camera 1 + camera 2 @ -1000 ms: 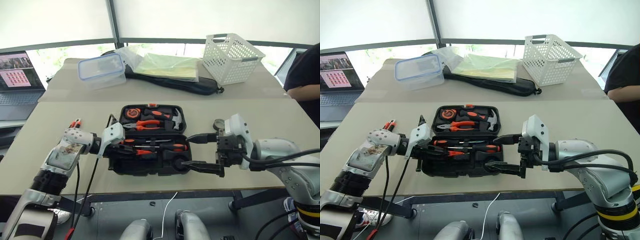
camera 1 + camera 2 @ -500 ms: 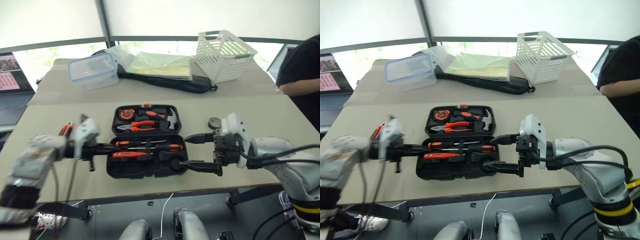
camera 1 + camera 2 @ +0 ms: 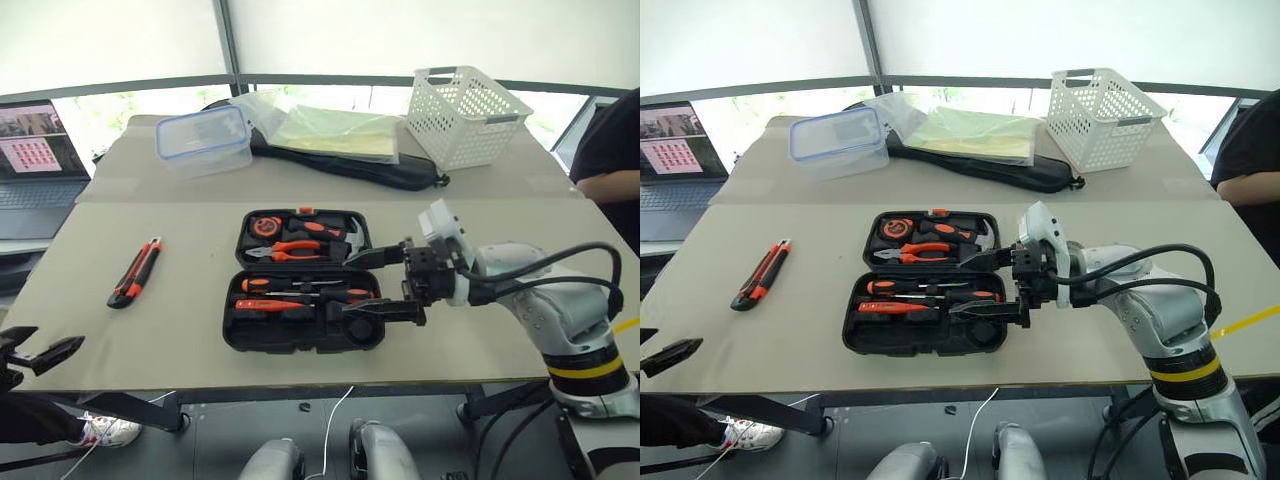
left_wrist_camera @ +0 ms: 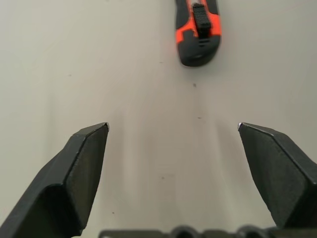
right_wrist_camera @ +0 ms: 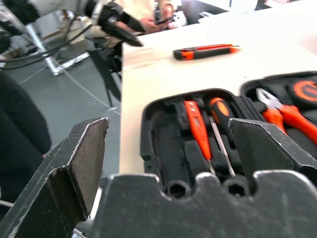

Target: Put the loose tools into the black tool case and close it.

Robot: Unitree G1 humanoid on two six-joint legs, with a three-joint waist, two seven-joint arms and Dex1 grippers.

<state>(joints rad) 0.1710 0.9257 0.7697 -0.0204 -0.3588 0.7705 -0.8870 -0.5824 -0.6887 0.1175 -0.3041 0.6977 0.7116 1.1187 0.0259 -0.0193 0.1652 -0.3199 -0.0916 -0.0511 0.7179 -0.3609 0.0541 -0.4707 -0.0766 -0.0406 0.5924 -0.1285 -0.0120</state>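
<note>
- The black tool case lies open near the middle of the beige counter, both halves flat, its hinge running left to right.
- The far half holds a tape measure, orange-handled pliers and a hammer, each in its recess.
- The near half holds two black-and-orange-handled screwdrivers and a slim orange tester screwdriver, lying lengthwise side by side.
- The black-and-orange utility knife lies loose on the counter, well to the left of the case and apart from it.
- The left pincer is at the counter's near left edge, its two black fingers spread wide and empty; in the left wrist view the bare counter shows between its fingers, with the knife's end beyond them.
- The right pincer reaches in from the right over the case's right end, pointing left, fingers wide apart and holding nothing; one finger hangs over the far half near the hammer, the other over the near half's right end.
- At the far end of the counter stand a clear blue-rimmed plastic box, a long black fabric bag with a yellow-green plastic sheet on it, and a white lattice basket.
- A laptop sits open off the counter's left side.
- A person's arm in a dark sleeve shows at the right edge.
</note>
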